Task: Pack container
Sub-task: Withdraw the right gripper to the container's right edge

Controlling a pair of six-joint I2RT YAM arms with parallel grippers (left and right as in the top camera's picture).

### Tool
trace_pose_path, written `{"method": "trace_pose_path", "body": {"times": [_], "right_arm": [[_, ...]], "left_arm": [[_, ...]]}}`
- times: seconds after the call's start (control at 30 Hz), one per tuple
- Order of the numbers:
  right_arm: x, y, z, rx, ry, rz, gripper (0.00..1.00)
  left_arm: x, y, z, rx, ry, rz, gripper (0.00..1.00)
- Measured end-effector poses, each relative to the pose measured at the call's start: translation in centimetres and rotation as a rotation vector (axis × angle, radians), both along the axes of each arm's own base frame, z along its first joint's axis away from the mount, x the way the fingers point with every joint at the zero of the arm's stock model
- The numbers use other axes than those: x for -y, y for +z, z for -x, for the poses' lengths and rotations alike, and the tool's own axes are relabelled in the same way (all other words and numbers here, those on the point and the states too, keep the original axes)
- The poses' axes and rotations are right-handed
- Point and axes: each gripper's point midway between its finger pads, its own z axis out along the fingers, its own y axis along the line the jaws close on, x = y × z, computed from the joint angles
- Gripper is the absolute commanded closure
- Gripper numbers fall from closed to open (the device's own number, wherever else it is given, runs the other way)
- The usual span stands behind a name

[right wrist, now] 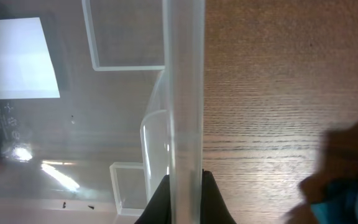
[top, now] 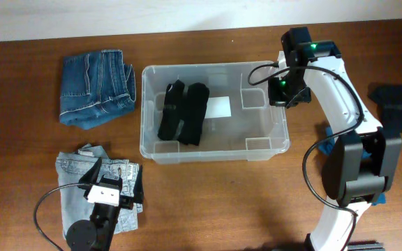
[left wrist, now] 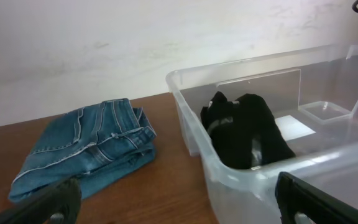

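The container (top: 148,111) is a clear plastic bin in the middle of the table, with a white label (top: 218,107) on its base and a folded black garment (top: 183,113) in its left half. My right gripper (top: 283,89) is shut on the bin's right rim; in the right wrist view the two black fingers (right wrist: 185,199) pinch the clear wall (right wrist: 184,93). My left gripper (top: 103,187) is open and empty above light jeans (top: 72,171) at the front left. The left wrist view shows the bin (left wrist: 191,118) and the black garment (left wrist: 247,127) ahead.
Folded blue jeans (top: 95,87) lie left of the bin, also in the left wrist view (left wrist: 86,152). Dark folded clothes (top: 398,106) lie at the right edge of the table. A pale wall stands behind the table.
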Motion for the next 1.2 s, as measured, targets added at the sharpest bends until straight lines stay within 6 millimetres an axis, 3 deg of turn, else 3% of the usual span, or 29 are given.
{"method": "trace_pose_path", "body": {"times": [0.27, 1.03, 1.1, 1.2], "right_arm": [[0.1, 0.0, -0.3, 0.008, -0.046, 0.001, 0.96], [1.5, 0.1, -0.8, 0.038, 0.099, 0.103, 0.96], [1.5, 0.1, -0.9, 0.041, 0.104, 0.104, 0.92], [1.7, 0.0, -0.9, 0.041, 0.115, 0.118, 0.73]], "left_arm": [[0.0, 0.0, 0.0, 0.0, 0.0, 0.0, 0.01], [0.0, 0.0, 0.0, 0.0, 0.0, 0.0, 0.01], [0.0, 0.0, 0.0, 0.0, 0.0, 0.0, 0.01], [0.0, 0.0, 0.0, 0.0, 0.0, 0.0, 0.01]]}}
